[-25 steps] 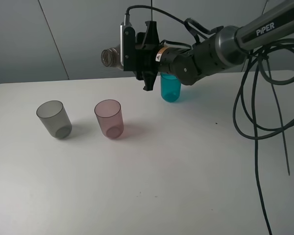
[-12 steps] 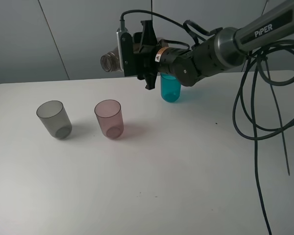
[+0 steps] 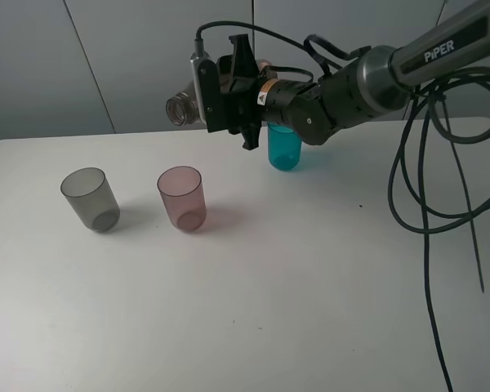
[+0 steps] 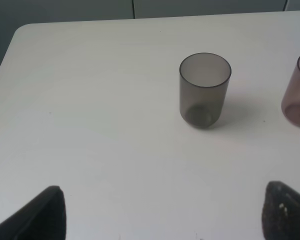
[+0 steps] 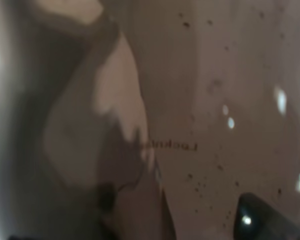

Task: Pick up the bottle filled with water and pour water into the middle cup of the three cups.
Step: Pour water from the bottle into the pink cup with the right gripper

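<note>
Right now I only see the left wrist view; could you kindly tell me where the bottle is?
Observer: The right gripper holds the bottle in the air, tipped nearly horizontal.
Operator: Is its mouth over the middle cup?
Observer: In the high view the mouth sits above that cup; depth I cannot judge.
Operator: And the third cup?
Observer: The teal cup stands upright, its rim hidden behind the right arm.

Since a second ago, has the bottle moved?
Yes. The bottle has tipped further, its mouth dipping slightly toward the pink cup, which sits unmoved under it in the high view.
</note>
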Tool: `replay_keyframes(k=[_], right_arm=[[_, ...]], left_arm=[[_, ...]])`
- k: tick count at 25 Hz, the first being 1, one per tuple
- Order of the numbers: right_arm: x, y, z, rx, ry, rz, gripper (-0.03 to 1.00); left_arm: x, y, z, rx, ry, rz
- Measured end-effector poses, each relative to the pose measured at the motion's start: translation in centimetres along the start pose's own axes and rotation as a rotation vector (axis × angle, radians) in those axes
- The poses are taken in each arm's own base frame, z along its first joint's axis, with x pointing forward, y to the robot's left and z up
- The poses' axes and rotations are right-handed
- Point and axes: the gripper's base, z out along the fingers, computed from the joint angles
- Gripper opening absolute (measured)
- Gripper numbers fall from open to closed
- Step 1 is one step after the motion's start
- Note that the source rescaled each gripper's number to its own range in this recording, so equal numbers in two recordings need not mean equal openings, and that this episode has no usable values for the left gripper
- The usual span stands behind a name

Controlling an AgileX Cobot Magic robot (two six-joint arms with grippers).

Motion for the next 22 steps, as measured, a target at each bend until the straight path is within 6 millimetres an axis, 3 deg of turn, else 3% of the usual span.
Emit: replay_keyframes(k=[22], right_arm=[[-0.7, 1.3, -0.4, -0.04, -0.033, -0.04, 0.0]], left_arm=[[0.0, 0.0, 0.0, 0.0, 0.0, 0.0]])
